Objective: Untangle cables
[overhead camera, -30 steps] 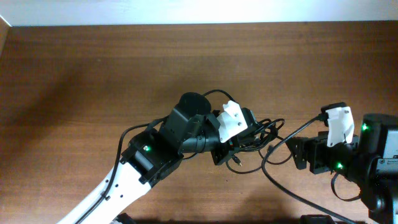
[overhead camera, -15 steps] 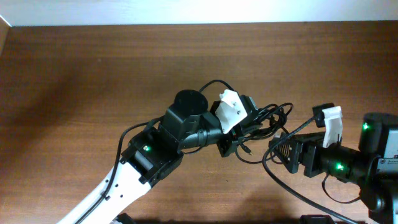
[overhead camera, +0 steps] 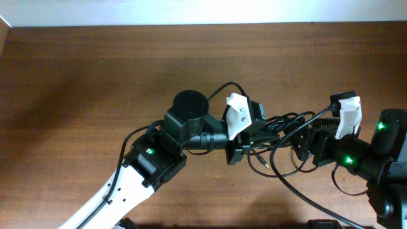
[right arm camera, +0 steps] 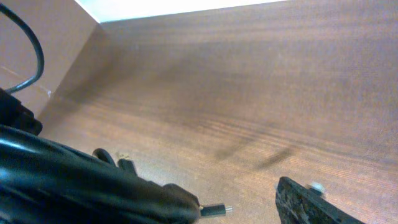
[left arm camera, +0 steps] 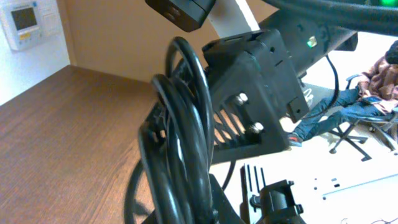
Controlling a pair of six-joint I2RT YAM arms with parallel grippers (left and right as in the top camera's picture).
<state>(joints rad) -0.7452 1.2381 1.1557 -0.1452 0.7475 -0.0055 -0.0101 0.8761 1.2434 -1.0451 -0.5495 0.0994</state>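
Brown wooden table (overhead camera: 95, 83), 2 arms over it. At left-centre, the left gripper (overhead camera: 243, 141) has its jaws closed on the thin black cables (overhead camera: 283, 122), several loops bunched together. In the left wrist view these loops stand straight up from the jaws, close to the lens.

The bundle stretches rightward to the right gripper (overhead camera: 304, 145), whose jaws are spread wide. Only 1 finger (right arm camera: 305, 202) shows, at lower right of the right wrist view, with the bundle at lower left. Contact cannot be told. 1 small plug (right arm camera: 214, 210) projects toward that finger.
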